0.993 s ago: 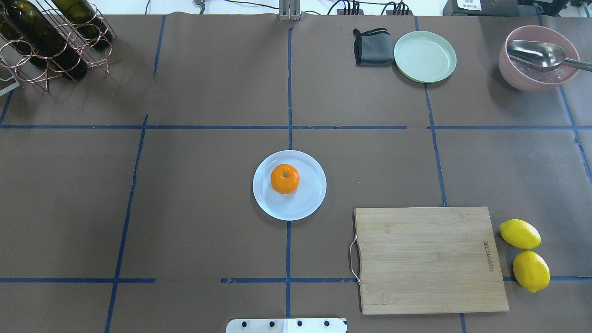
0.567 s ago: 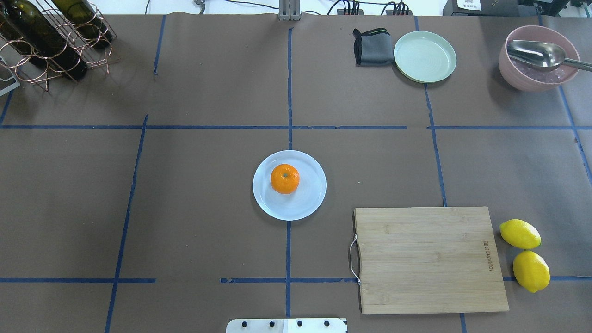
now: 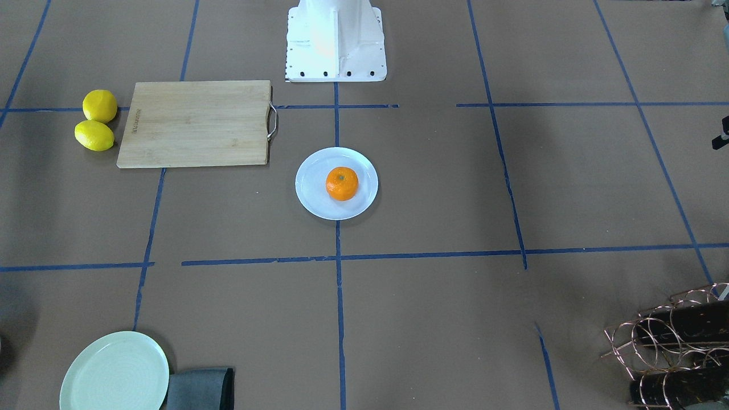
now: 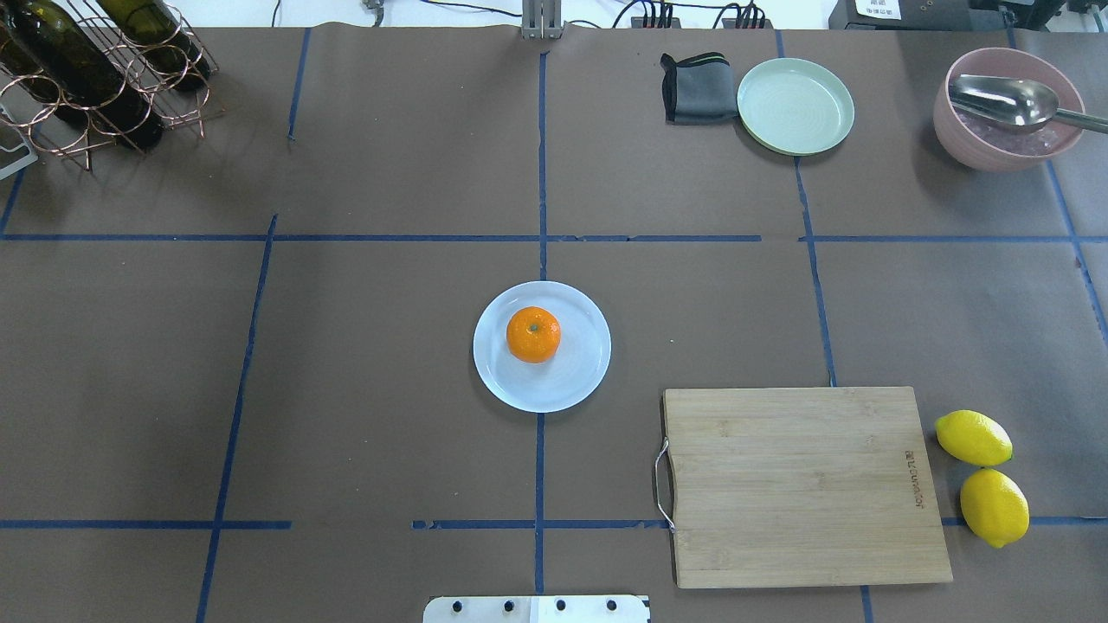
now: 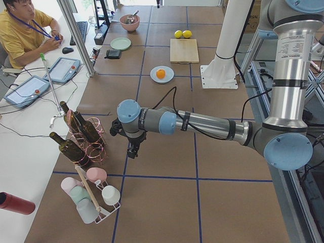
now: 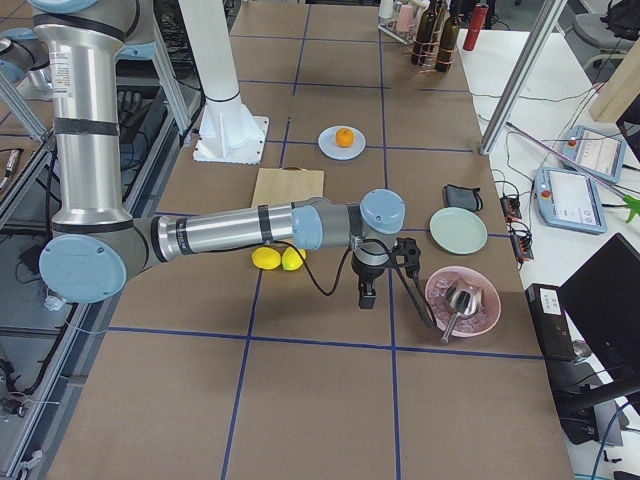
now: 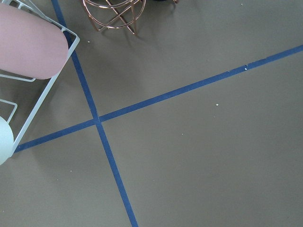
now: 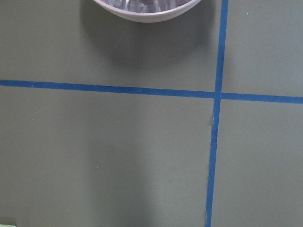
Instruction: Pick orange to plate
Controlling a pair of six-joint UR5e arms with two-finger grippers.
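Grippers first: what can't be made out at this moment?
- Left gripper: in exterior left, small, and partly at the right edge of the front view; jaws open or shut unclear.
- Right gripper: in exterior right and at the top edge of exterior left; same.
- Pink bowl: contents blurred, partly under the scoop; cut off by the top edge in right wrist view.

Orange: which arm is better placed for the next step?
Neither clearly: the orange already rests on the plate; left hand hangs by the bottle rack, right hand by the pink bowl.

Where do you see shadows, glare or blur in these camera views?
Overhead view: even light, sharp; the pink bowl throws a soft shadow leftward and its spoon glints. Front-facing view: the robot base is washed out white; the orange on the plate is crisp. Wrist views: sharp, no glare.
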